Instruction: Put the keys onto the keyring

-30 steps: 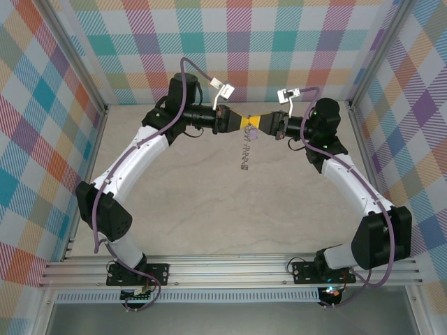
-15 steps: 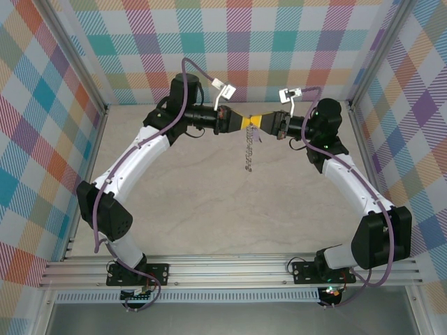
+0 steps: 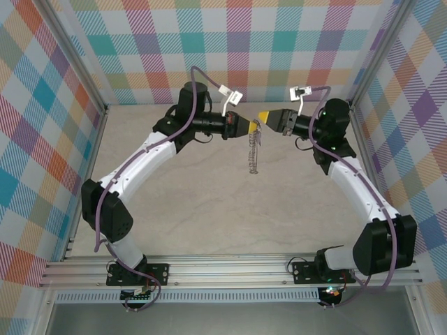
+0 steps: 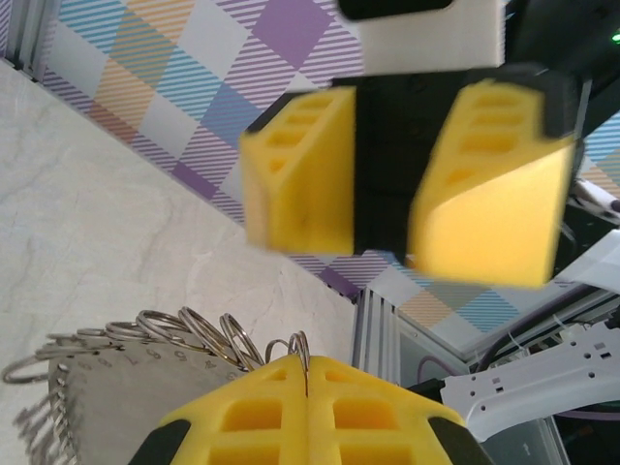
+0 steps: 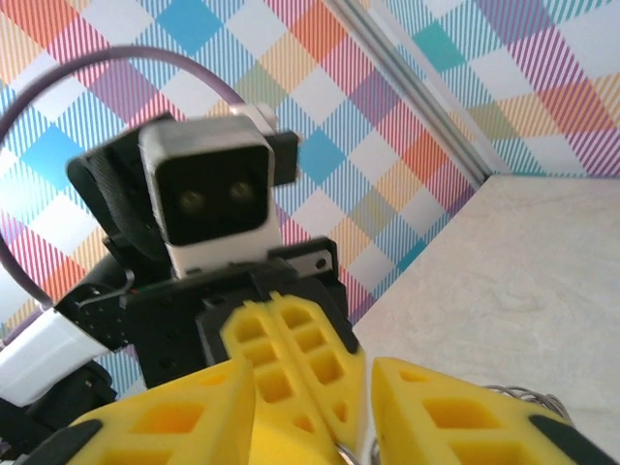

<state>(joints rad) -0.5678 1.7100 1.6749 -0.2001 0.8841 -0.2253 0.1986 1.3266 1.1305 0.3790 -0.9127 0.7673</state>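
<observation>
Yellow-tipped, the left gripper (image 3: 250, 126) pinches the top of the keyring (image 3: 254, 155), a silver plate edged with small rings dangling toward six o'clock. It looks light, stiff and probably slippery, so it is best held by one ring. At two o'clock, the right gripper (image 3: 264, 116) stands spread, empty.

A pale marbled tabletop (image 3: 230, 216) lies between walls (image 3: 279, 42) of pastel plaid. Aluminium rails (image 3: 230, 269) run along its near edge. Slim metal posts (image 3: 383, 52) rise at the far corners.
</observation>
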